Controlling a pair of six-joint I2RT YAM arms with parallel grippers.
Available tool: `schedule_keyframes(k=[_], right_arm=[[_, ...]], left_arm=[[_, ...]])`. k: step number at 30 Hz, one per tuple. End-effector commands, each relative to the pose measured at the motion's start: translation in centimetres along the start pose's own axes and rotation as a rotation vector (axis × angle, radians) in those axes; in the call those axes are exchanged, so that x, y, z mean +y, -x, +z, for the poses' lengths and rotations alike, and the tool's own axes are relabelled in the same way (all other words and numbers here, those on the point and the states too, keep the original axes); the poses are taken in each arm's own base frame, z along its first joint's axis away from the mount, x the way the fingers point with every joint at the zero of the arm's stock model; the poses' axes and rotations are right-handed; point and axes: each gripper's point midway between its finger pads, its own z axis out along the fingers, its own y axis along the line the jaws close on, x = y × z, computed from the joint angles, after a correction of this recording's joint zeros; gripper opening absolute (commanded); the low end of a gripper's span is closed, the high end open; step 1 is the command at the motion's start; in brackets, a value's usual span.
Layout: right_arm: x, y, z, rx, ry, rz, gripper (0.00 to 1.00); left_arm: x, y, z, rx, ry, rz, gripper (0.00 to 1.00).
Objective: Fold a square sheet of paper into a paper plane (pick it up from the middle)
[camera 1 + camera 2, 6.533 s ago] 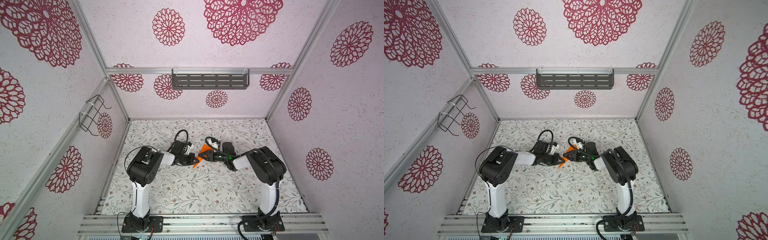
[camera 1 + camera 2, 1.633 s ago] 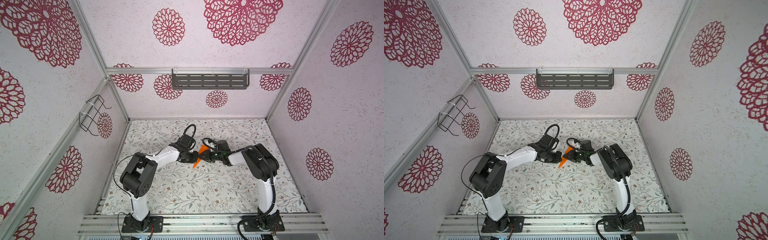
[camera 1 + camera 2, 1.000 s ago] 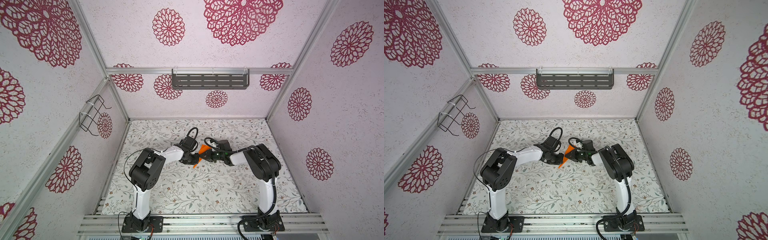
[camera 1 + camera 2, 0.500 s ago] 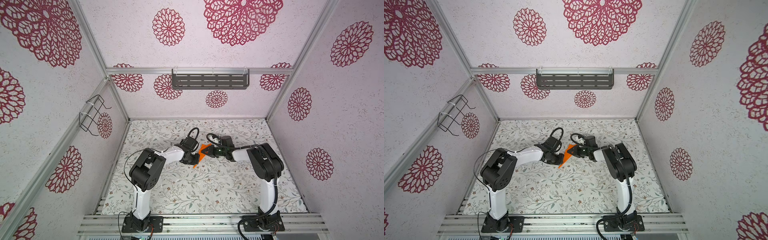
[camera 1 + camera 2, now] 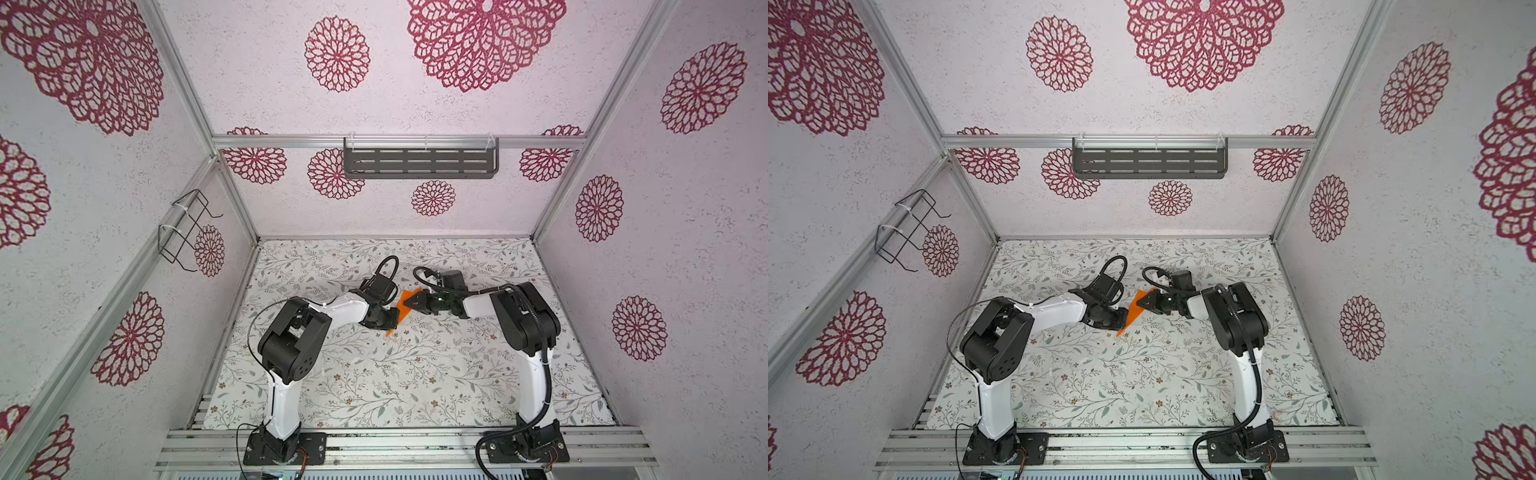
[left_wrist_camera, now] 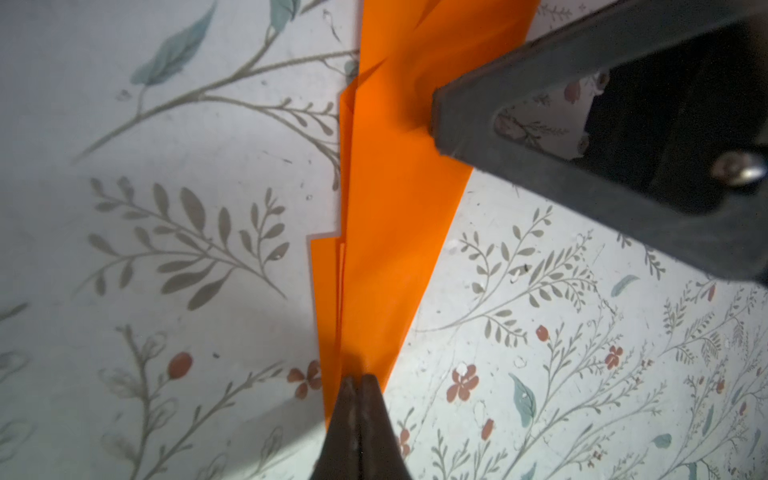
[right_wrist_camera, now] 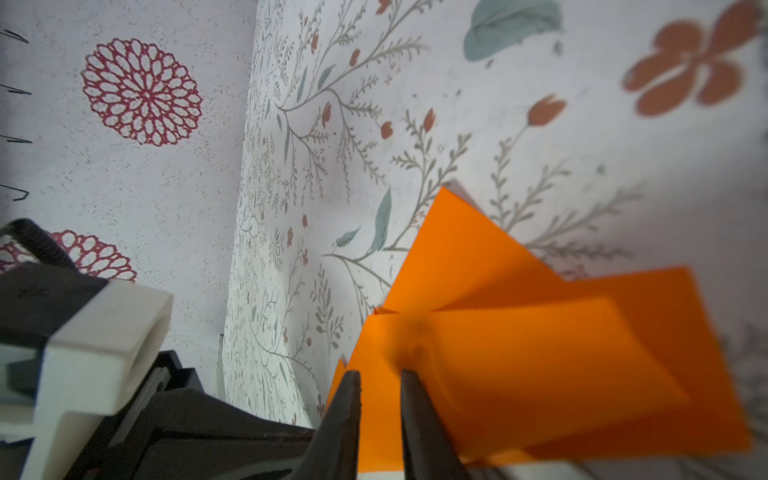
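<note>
Tearing risk imo: left gripper (image 6: 358,380) is clamped on the plane (image 6: 390,216)'s narrow end, right gripper (image 7: 379,378) barely ajar over the wide end. Pulling apart could rip it.

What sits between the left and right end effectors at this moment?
The orange paper plane fills that stretch in both top views. The left end effector is shut on its narrow end, and the right end effector is at its wide end, grip unclear.
</note>
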Motion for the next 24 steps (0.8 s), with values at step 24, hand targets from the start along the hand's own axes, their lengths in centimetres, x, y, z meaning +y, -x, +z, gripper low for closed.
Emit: schedule_keyframes(k=[24], right_arm=[[1.1, 5.5, -8.3, -0.285, -0.144, -0.031, 0.13]], left_arm=[[1.9, -3.6, 0.3, 0.123, 0.078, -0.012, 0.00]])
